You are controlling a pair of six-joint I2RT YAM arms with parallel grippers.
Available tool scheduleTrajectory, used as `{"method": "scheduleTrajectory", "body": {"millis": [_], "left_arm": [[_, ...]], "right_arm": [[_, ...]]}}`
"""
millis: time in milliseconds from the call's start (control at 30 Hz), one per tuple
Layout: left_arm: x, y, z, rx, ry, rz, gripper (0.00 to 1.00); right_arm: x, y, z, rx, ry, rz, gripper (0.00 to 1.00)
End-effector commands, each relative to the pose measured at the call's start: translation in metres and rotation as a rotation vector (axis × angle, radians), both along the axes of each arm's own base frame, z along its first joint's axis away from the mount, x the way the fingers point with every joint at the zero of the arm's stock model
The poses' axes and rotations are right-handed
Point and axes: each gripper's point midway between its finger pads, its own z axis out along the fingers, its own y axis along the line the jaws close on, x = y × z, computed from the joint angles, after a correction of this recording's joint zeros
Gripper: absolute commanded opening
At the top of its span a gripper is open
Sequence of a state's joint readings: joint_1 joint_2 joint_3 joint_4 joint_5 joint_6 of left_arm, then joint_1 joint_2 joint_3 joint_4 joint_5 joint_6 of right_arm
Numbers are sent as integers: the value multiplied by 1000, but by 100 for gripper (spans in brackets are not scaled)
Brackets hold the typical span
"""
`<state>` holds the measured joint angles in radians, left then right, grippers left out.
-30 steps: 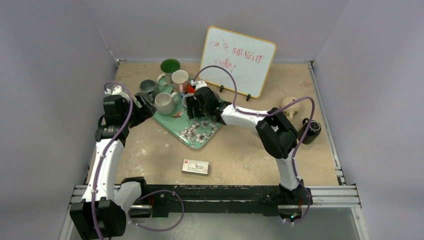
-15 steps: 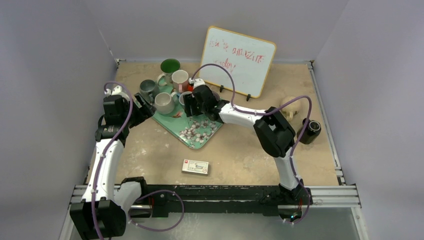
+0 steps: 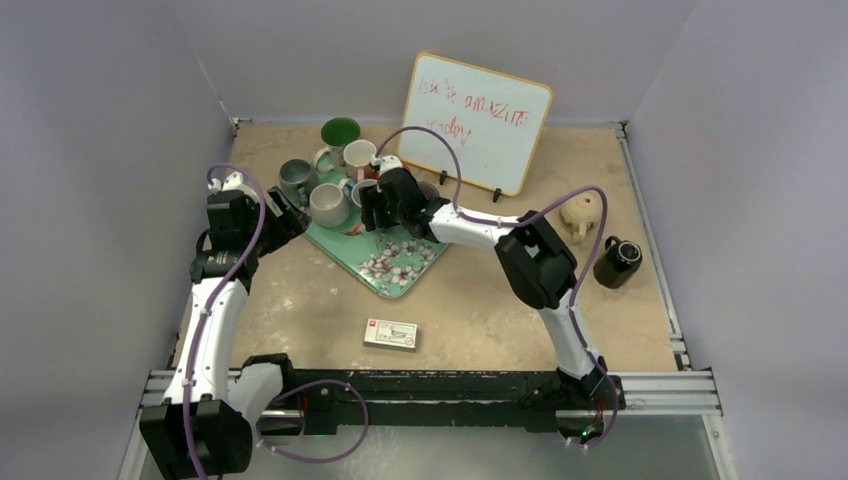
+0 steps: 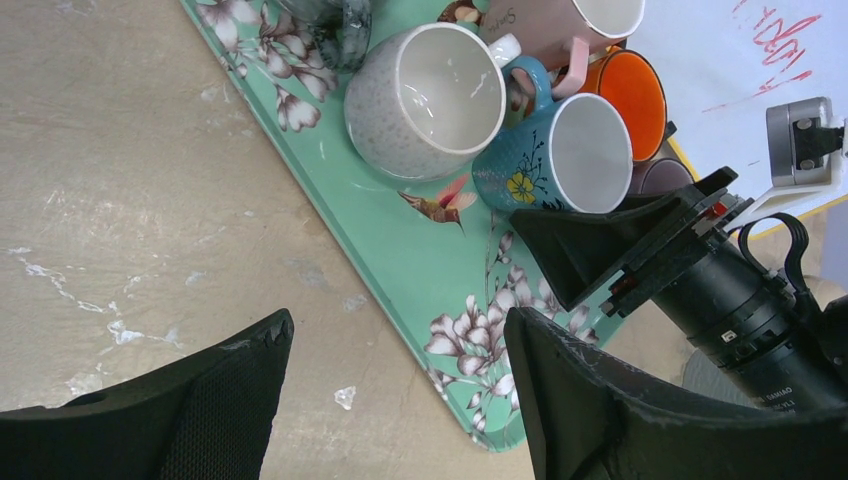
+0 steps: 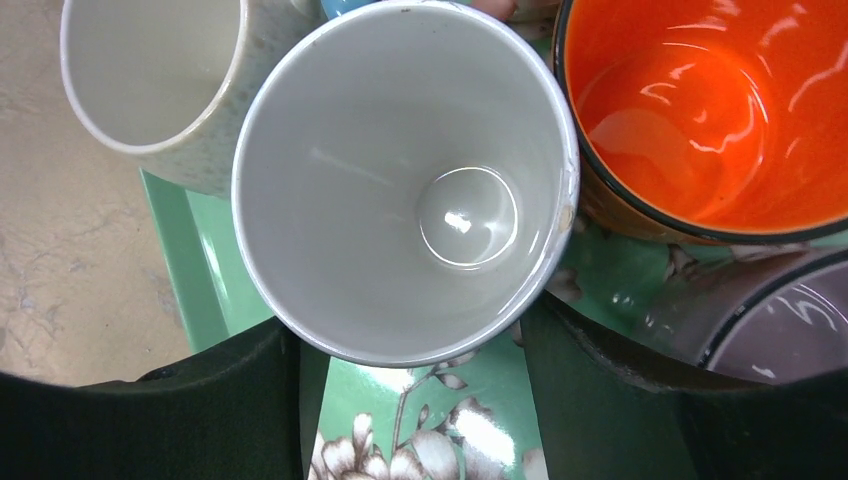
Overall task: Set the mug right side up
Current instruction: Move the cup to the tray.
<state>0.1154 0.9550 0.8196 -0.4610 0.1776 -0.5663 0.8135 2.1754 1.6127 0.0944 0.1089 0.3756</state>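
Note:
A blue mug with a white inside [image 5: 405, 180] stands mouth up on the green flowered tray [image 5: 215, 290], just ahead of the fingertips of my right gripper [image 5: 410, 335]. Its rim overlaps both fingers, which are still part open. In the left wrist view the same blue mug [image 4: 555, 150] has a yellow flower on its side, and one right finger is close to it. In the top view my right gripper [image 3: 374, 205] hides most of the mug. My left gripper [image 4: 395, 350] is open and empty over the tray's near-left edge; it also shows in the top view [image 3: 288, 216].
On the tray [image 3: 400, 270] stand a speckled white mug [image 4: 425, 95], an orange mug [image 5: 700, 110], a pink mug [image 3: 360, 158] and a grey mug [image 3: 295, 175]. A green mug [image 3: 340, 133], whiteboard [image 3: 475, 120], tan teapot [image 3: 580, 213], black mug [image 3: 618, 262] and small box [image 3: 390, 333] are around it.
My right gripper has moved toward the back left over the tray, closer to the cluster of mugs. The left arm has not moved.

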Motion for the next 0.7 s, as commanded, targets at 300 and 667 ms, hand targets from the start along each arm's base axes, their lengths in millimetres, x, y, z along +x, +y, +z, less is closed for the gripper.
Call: {"method": "scheduleTrajectory", "body": {"millis": [300,667], "left_arm": [[1,3,8,-3,-23,25,76],[-3,3,14,16,-46,14,76]], "right_arm": [[13,23,25,67,-34,24,70],[14,25,37,73,-43,29,73]]}}
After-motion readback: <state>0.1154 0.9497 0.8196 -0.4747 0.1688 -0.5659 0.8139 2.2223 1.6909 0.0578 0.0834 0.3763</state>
